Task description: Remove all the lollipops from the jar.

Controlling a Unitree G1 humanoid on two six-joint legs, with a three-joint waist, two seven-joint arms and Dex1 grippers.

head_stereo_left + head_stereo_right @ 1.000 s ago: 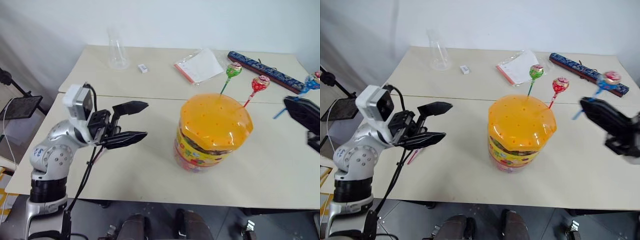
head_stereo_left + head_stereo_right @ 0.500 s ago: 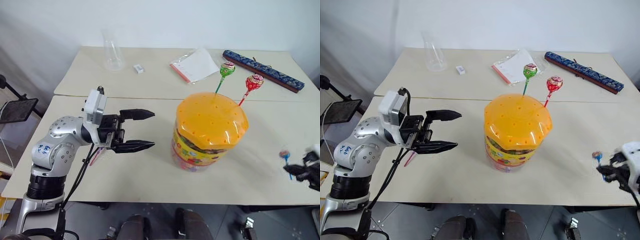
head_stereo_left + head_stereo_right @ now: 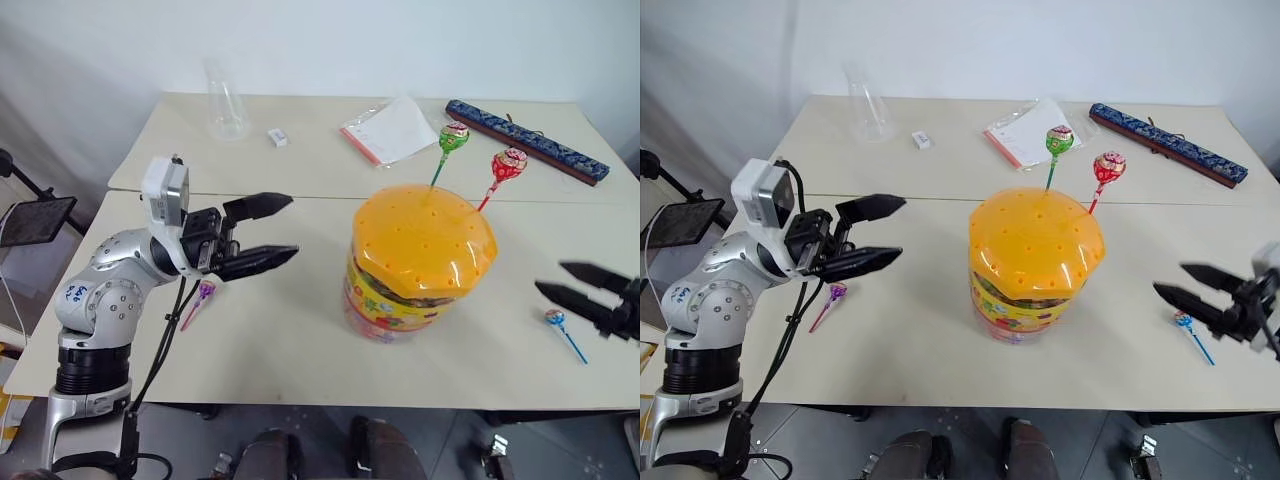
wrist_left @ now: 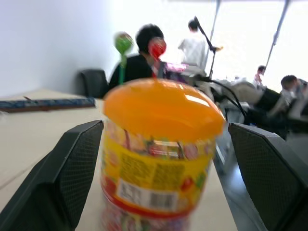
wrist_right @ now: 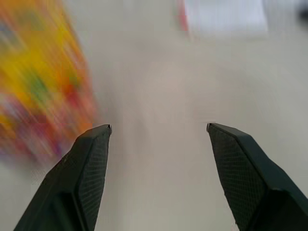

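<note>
Two lollipops out on the table, two waiting in the jar's lid.

The jar (image 3: 420, 265) is standing mid-table with a green lollipop (image 3: 453, 137) and a red lollipop (image 3: 508, 163) sticking up from the far side of its orange lid, sticks leaning up and to the right. The right gripper (image 3: 588, 290) is hovering low at the table's right edge, fingers apart and empty, a blue lollipop (image 3: 556, 320) lying just beside it on the table. The left gripper (image 3: 262, 232) is pointing level at the jar's side, fingers spread wide, holding nothing; a purple lollipop (image 3: 205, 291) is lying beneath it. I'd say the right arm sits nearer the red one, reaching up and inward. A clear plastic cup (image 3: 226, 103), paper packet (image 3: 398, 130) and dark patterned bar (image 3: 525, 139) stand well behind, not blocking.
</note>
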